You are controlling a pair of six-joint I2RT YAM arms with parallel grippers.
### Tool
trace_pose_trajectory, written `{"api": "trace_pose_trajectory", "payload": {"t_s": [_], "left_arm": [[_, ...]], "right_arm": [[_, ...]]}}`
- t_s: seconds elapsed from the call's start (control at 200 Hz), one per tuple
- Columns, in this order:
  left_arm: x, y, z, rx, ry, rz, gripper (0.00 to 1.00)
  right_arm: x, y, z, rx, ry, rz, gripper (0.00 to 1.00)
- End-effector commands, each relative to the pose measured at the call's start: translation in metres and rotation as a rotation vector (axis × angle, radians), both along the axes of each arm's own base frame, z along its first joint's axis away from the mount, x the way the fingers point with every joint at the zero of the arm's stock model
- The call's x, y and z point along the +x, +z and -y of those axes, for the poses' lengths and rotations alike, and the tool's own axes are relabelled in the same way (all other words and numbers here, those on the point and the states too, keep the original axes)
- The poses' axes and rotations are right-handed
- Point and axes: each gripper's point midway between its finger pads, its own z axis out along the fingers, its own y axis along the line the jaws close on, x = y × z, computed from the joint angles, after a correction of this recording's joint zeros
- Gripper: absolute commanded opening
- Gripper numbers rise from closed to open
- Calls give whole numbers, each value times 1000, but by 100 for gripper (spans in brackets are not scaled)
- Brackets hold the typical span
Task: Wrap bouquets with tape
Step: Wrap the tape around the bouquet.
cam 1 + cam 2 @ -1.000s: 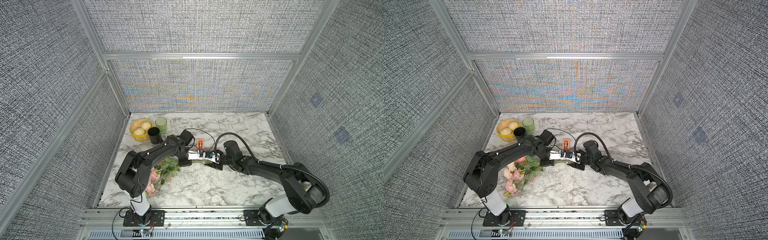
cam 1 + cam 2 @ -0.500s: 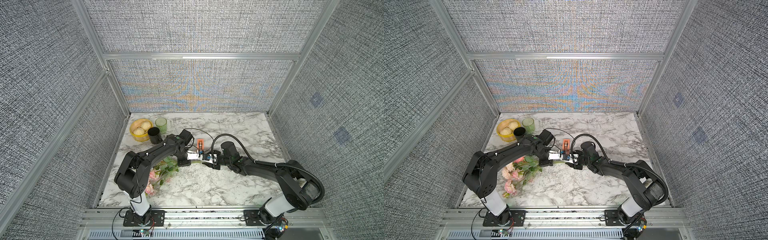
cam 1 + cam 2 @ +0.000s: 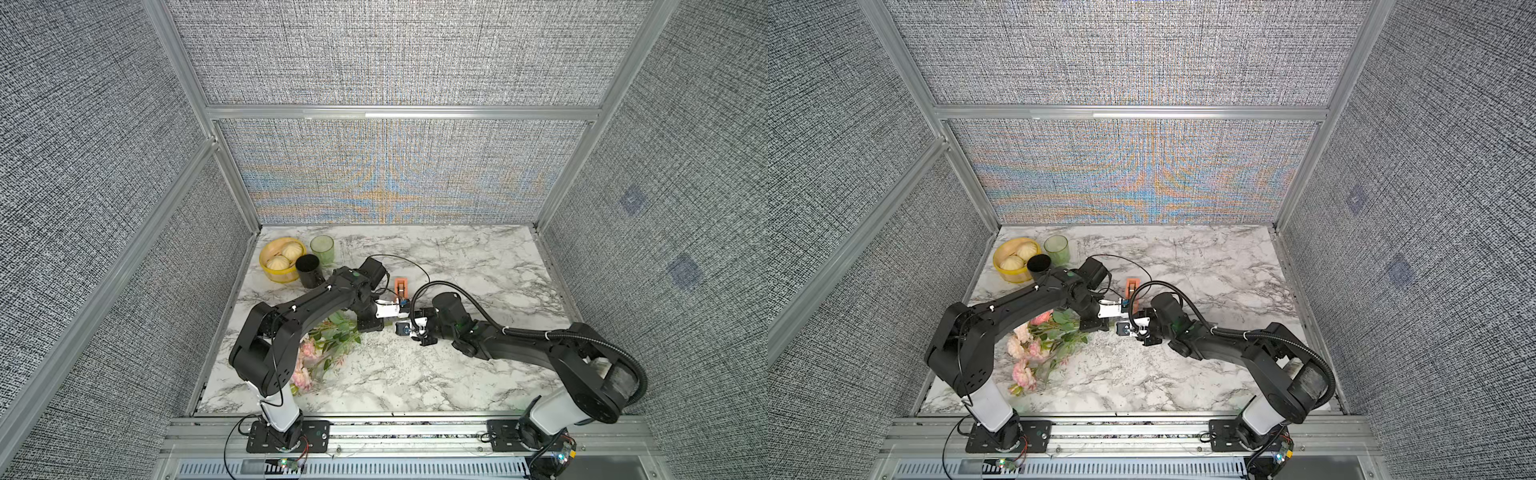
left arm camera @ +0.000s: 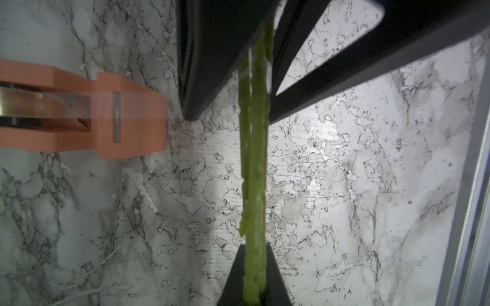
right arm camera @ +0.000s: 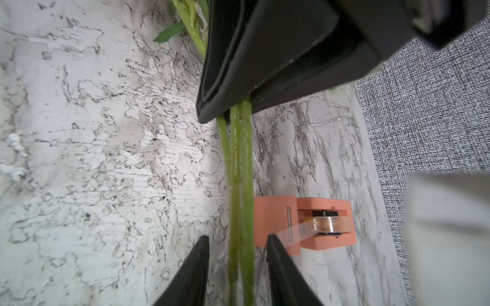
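Note:
The bouquets, one bunch of pink flowers with green leaves, lie on the marble at front left, partly under my left arm. My left gripper is shut on the green stems. My right gripper faces it a short way along the stems. It is open, with the stems between its fingers and a gap on each side. The orange tape stands just behind. A clear strip runs from it to one right fingertip.
At the back left stand a yellow bowl holding two buns, a black cup and a green cup. A thin black cable loops over the marble behind the left wrist. Grey fabric walls and metal rails enclose the table.
My right arm has slid left toward the left gripper, and its jaws have narrowed around the stems. The left arm and the bouquets have stayed put.

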Motion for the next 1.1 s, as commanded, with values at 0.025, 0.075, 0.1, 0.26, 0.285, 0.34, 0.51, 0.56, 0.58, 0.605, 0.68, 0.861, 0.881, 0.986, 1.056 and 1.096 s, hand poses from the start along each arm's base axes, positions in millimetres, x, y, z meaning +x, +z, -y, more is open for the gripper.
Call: {"api": "trace_pose_trajectory", "payload": {"t_s": [0.025,0.075,0.1,0.26,0.285,0.34,0.51,0.56,0.58,0.605,0.68,0.861,0.881,0.986,1.056,1.096], "left_arm": [[-8,1,2,-12,-22,-47,0],[-9,2,2,-19,-25,-49,0],[-10,2,3,-20,-26,-51,0],[-14,2,3,-19,-34,-80,0],[-14,1,2,-17,-33,-83,0],[-15,3,2,-20,-30,-89,0],[-12,15,1,-34,9,-75,15],[-10,20,-1,-42,24,-60,26],[-9,23,-1,-49,27,-52,33],[-8,27,-2,-57,32,-40,45],[-5,39,-5,-84,50,-3,100],[7,79,-13,-172,121,124,100],[11,85,-15,-177,159,150,100],[36,125,-22,-259,298,348,100],[53,160,-28,-366,410,502,100],[58,182,-30,-446,462,569,100]], "right_arm": [[13,7,2,-25,-55,89,33],[14,6,2,-33,-58,101,30],[15,5,2,-43,-61,108,29],[20,7,2,-49,-90,174,14],[21,7,2,-48,-95,182,12],[21,7,1,-47,-98,202,7],[23,13,-3,-26,-106,246,0],[23,13,-4,-28,-102,243,0],[23,12,-4,-29,-101,242,0],[23,12,-4,-30,-100,241,0],[23,11,-4,-31,-97,238,0],[21,11,-7,-22,-83,227,0],[21,12,-7,-19,-84,230,0],[22,18,-10,12,-79,254,0],[22,22,-12,18,-66,280,0],[24,28,-14,36,-70,301,0]]}}
